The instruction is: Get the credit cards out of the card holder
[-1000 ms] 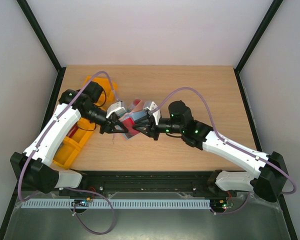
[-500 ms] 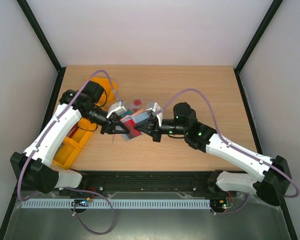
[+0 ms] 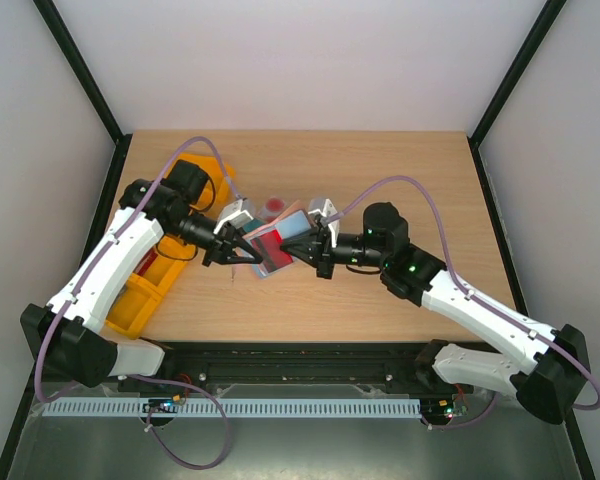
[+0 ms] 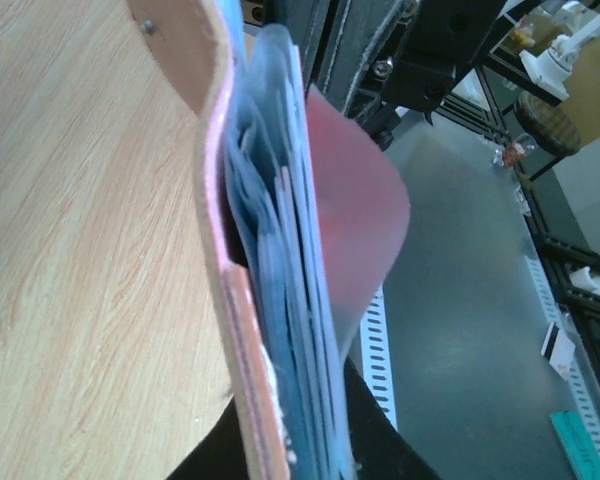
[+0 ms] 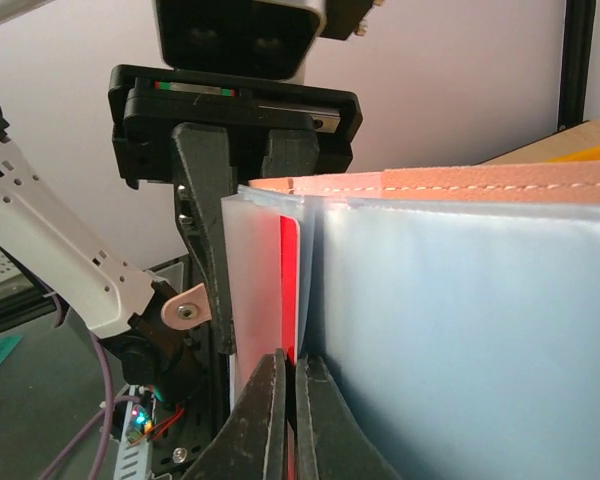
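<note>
We have the left gripper [image 3: 246, 256] clamped on one edge of the flat folding card holder [image 3: 277, 240], reddish-brown outside and grey-blue inside. It holds it in the air over the wooden table [image 3: 400, 180], open side turned to the right arm. We read that as a fixture: one arm presents the sleeves, the other picks. In the right wrist view the left fingers [image 5: 202, 230] sit narrow on either side of the holder's edge, with the small round closing tab [image 5: 185, 312] dangling below.

The right gripper [image 5: 286, 365] is closed flat, tips in among the grey-blue sleeves, with a thin red leaf [image 5: 290, 280] running between the fingers. We can't tell if that leaf is a card or a pocket of the holder.

Around:
- A pale thin card with a red round mark [image 3: 273, 207] lies on the table just behind the holder, so we judge it's out.
- A teal card lies on the floor beside the table. In the holder, the left wrist view shows only stacked sleeve edges.
- The orange plastic bins [image 3: 140, 295] sit at the left under the left arm, well apart from the pick.

In the way: the sleeves look tight-packed and floppy, and the grippers are nose to nose, so there's little room to pull.
</note>
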You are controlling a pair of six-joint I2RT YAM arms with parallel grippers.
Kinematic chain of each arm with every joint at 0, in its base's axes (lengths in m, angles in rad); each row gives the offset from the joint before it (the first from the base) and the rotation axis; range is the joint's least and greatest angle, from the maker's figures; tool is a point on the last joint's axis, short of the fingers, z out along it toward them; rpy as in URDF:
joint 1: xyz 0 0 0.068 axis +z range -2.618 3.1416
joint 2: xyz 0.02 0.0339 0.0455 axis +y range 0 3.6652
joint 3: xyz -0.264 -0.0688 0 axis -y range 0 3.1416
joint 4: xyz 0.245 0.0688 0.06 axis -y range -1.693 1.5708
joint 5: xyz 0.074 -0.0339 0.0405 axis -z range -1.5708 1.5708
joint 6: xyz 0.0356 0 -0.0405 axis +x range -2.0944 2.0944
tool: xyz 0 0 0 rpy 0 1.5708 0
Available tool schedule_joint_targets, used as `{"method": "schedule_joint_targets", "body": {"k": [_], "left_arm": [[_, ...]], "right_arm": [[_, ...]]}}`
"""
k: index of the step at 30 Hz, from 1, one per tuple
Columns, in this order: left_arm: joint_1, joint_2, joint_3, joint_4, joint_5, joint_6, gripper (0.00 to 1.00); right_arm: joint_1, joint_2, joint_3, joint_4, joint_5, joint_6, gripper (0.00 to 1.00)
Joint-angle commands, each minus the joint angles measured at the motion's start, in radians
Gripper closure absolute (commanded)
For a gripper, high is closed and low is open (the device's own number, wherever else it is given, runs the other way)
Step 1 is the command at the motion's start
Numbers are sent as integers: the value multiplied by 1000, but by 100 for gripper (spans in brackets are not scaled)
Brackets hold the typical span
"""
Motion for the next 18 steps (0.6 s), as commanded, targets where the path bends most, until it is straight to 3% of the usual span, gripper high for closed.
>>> {"method": "schedule_joint_targets", "body": {"k": [1,6,12,16,18], "left_arm": [[-5,-17,1,-18,54,18,97],[-5,-18,-9,19,28,-26,98],[-4,-16,-9,24,27,-33,98],[-5,-15,-7,23,26,-31,98],[-4,-16,-9,22,27,-28,98]], "right_arm": [[-21,-14,-2,12,20,-4,98],[-37,-25,4,-23,33,-22,97],[-38,25,24,-14,-81,20,83],[-37,68,48,-10,-81,40,96],[-37,72,37,21,-73,50,97]]}}
